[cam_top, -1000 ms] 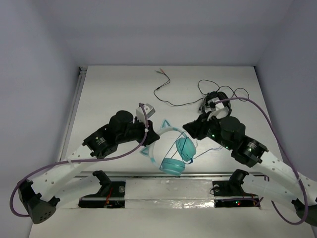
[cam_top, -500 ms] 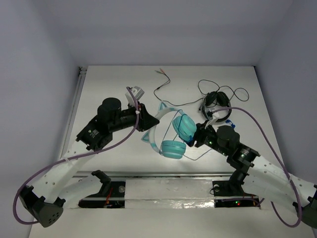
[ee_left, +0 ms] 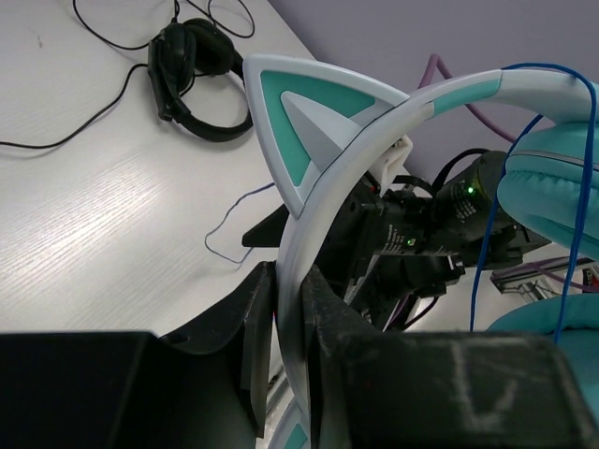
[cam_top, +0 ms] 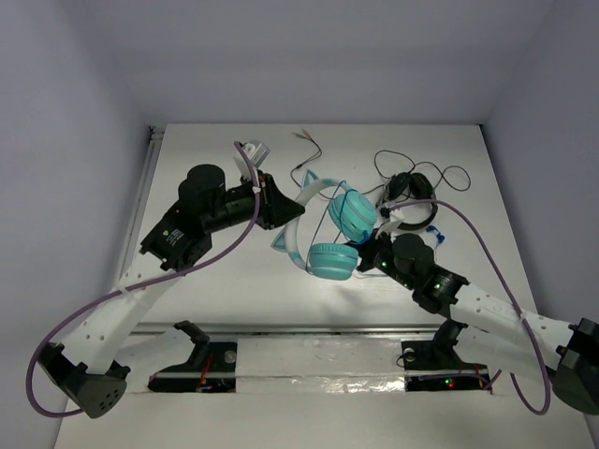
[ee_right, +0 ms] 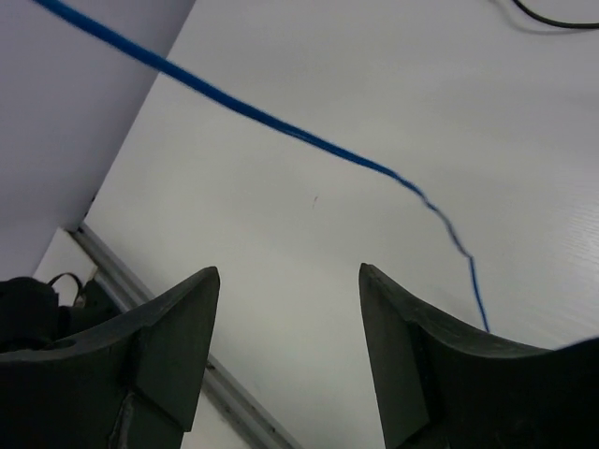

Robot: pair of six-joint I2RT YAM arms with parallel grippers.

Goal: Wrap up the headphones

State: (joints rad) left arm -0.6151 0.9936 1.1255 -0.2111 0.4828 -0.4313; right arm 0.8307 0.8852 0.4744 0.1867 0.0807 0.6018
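**Loose cable lies at 12 o'clock of the spread right claw**

**Top view.** The headphones (cam_top: 329, 245) sit near the middle of the table (cam_top: 225, 281), apparently held off it. Their headband (cam_top: 301, 217) runs roughly from 12 to 6 o'clock, with both ear cups on its 3 o'clock side. The left claw (cam_top: 278, 208) meets the band from 9 o'clock. The right claw (cam_top: 367, 259) is just beside the lower cup, at its 3 o'clock, which makes it the nearer arm to the cups and the wire. A pair of black headphones (cam_top: 410, 192) lies apart at 2 to 3 o'clock.

**Left wrist.** The left claw (ee_left: 285, 309) is clamped on the pale band, which rises out of the jaws towards 1 o'clock. A cat-ear point (ee_left: 304, 112) stands at 12 o'clock. The blue cable (ee_left: 487, 253) drops almost straight down at 3 o'clock, beside a teal ear cup (ee_left: 552, 187).

**Right wrist.** The right claw (ee_right: 290, 290) has its fingers spread with nothing between them. The cable crosses this view from 10 o'clock down to 4 o'clock and passes beyond the fingertips, not inside the gap. How far beyond cannot be told from here.

By my reading, the next move turns on this offset. The right claw would need to advance towards 12 o'clock and close across the slanting wire, while the left keeps the band steady.
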